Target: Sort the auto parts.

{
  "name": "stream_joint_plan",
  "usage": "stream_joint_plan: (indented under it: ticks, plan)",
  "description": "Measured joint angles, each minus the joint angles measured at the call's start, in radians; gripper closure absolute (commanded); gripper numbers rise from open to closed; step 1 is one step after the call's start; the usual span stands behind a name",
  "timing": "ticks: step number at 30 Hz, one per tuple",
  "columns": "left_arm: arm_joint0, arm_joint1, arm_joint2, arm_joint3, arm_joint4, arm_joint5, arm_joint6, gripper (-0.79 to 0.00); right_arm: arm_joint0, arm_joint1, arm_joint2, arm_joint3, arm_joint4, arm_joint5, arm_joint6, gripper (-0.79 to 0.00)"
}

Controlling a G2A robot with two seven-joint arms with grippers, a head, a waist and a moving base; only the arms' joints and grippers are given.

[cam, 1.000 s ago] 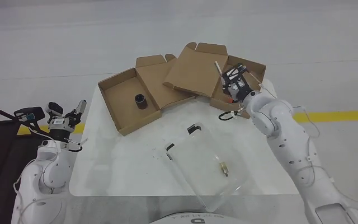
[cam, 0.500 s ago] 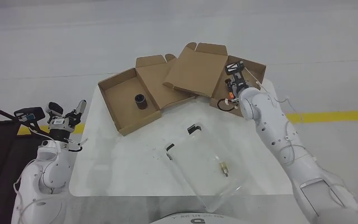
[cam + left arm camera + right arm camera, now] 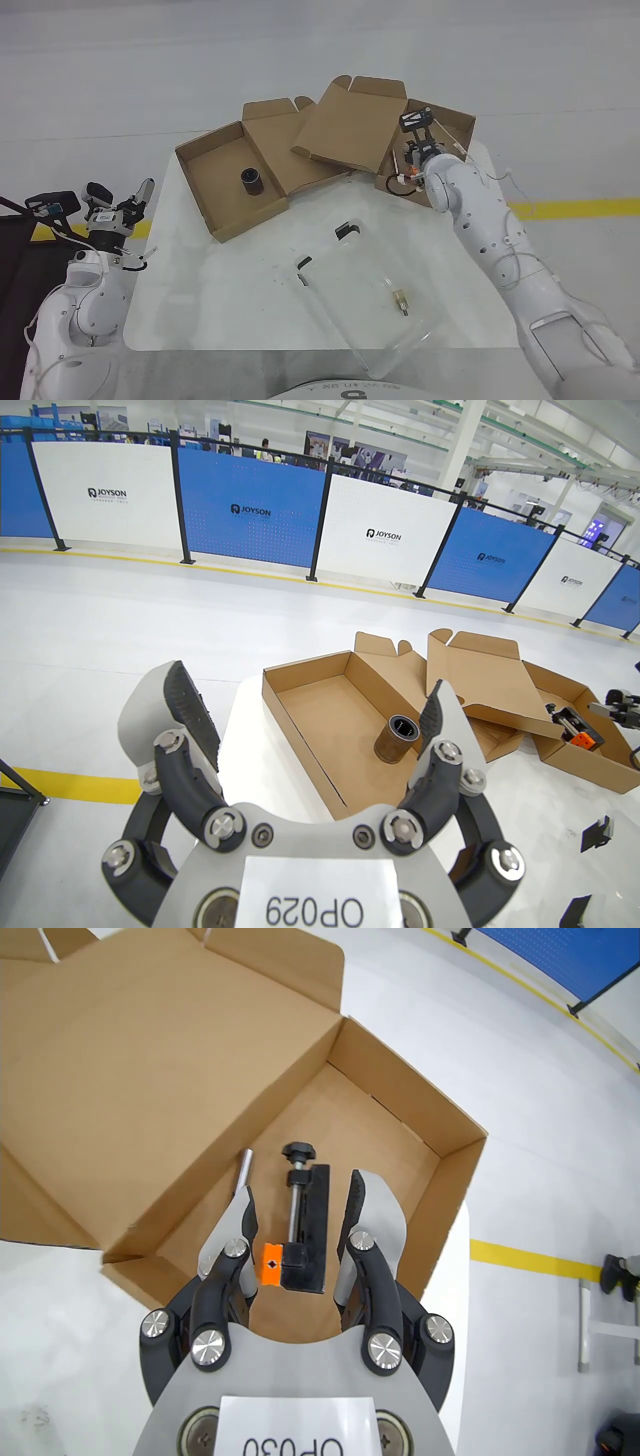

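An open cardboard box [image 3: 455,125] at the table's back right holds a black clamp part with an orange block [image 3: 309,1228] and a short metal rod [image 3: 245,1167]. My right gripper [image 3: 300,1185] [image 3: 413,150] hangs open just above that clamp, fingers on either side of it, touching nothing. A second open box [image 3: 215,190] at the back left holds an upright dark cylinder bearing [image 3: 250,182] [image 3: 396,740]. Off the table's left edge, my left gripper [image 3: 307,680] [image 3: 143,195] is open and empty.
A clear plastic bin [image 3: 375,300] lies at the table's front middle with a small brass-coloured part [image 3: 400,300] in it. Small black clips [image 3: 345,230] [image 3: 303,265] lie near its edge. The boxes' flaps [image 3: 350,120] overlap between the two boxes.
The right arm has swung its elbow inward and turned its wrist over the right box, shifting slightly toward the box's near side. The left arm has kept still.
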State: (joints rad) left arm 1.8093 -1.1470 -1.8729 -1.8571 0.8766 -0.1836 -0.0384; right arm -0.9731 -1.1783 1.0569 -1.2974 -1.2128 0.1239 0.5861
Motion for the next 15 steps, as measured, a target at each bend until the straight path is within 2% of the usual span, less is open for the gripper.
stream_joint_plan:
  ticks: [4,7,10,12,13,14,15]
  plan:
    - [0.0,0.0,0.0,0.0,0.0,0.0,0.0,-0.785,-0.072,0.015,0.083,-0.112,0.122,-0.137,-0.083,-0.354]
    - [0.0,0.0,0.0,0.0,0.0,0.0,0.0,-0.785,-0.15,0.034,0.162,-0.215,0.216,-0.288,-0.117,-0.357]
    - [0.0,0.0,0.0,0.0,0.0,0.0,0.0,-0.785,-0.234,0.057,0.241,-0.308,0.297,-0.485,-0.1,-0.379]
    - [0.0,0.0,0.0,0.0,0.0,0.0,0.0,-0.785,-0.288,0.072,0.294,-0.358,0.332,-0.616,-0.076,-0.542]
    - [0.0,0.0,0.0,0.0,0.0,0.0,0.0,-0.785,-0.309,0.078,0.313,-0.376,0.344,-0.668,-0.069,-0.699]
    - [0.0,0.0,0.0,0.0,0.0,0.0,0.0,-0.785,-0.331,0.084,0.335,-0.394,0.362,-0.732,-0.063,-0.785]
    - [0.0,0.0,0.0,0.0,0.0,0.0,0.0,-0.785,-0.343,0.089,0.348,-0.402,0.376,-0.774,-0.059,-0.785]
